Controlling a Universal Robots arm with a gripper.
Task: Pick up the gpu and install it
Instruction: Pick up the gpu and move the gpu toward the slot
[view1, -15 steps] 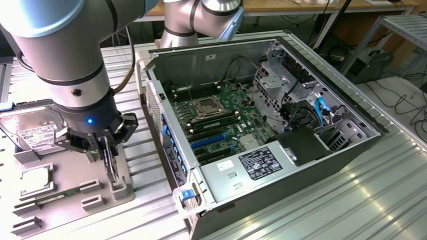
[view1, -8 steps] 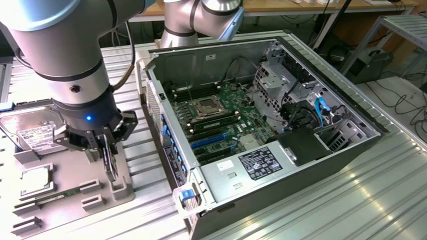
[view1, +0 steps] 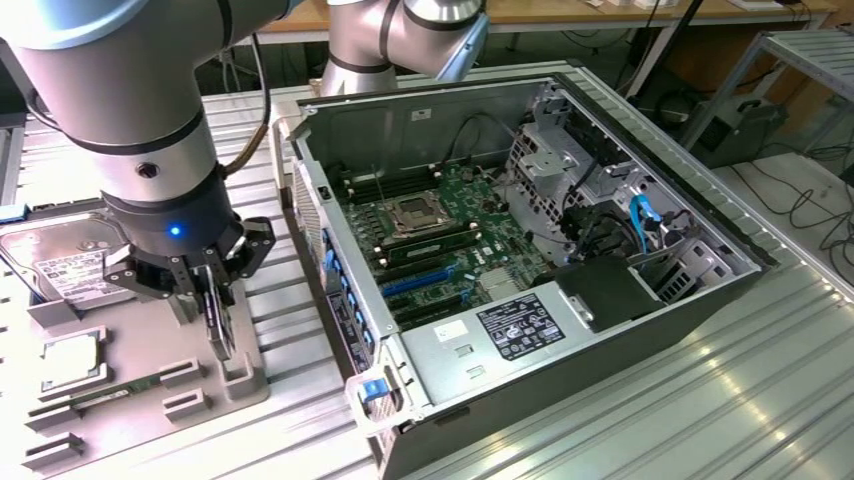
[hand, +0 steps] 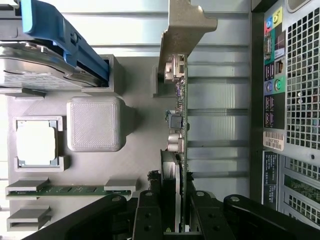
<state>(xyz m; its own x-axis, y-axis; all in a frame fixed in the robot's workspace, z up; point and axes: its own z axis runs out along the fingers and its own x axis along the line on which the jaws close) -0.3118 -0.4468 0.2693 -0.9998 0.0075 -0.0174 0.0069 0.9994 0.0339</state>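
Pinching the gpu (hand: 180, 125) between the two fingers (hand: 148, 210) of the gripper (hand: 177, 205), closed on both flat sides of the thin board near one end. Standing on its long edge at the grey tray (view1: 147, 365) on the exterior view's left, just beside the open computer case (view1: 387, 125) and not in it. Seen from above as a thin strip, with a bent silver plate (hand: 187, 25) at the end far from the fingers. Hard to tell whether lifted clear of the tray or touching it underneath. Sharing the tray with a hard drive (view1: 67, 265), a small square chip (hand: 36, 142) and a green memory stick (hand: 70, 190), all near the card but apart from it. Looks light, so no need for a big squeeze. Looks stiff too, so no flopping in the grip. Looks easy to hurt, though: covered in tiny parts on one side, and likely to crack or scratch from a hard bump. Best to hold on the flat board by the top edge, as here, and not on the little parts. Best to keep off the lower edge as well, hidden here, likely the side with the shiny contacts. Might slip or tip a bit, with smooth sides and a long end reaching far from the fingers, so needs a steady, straight hold.
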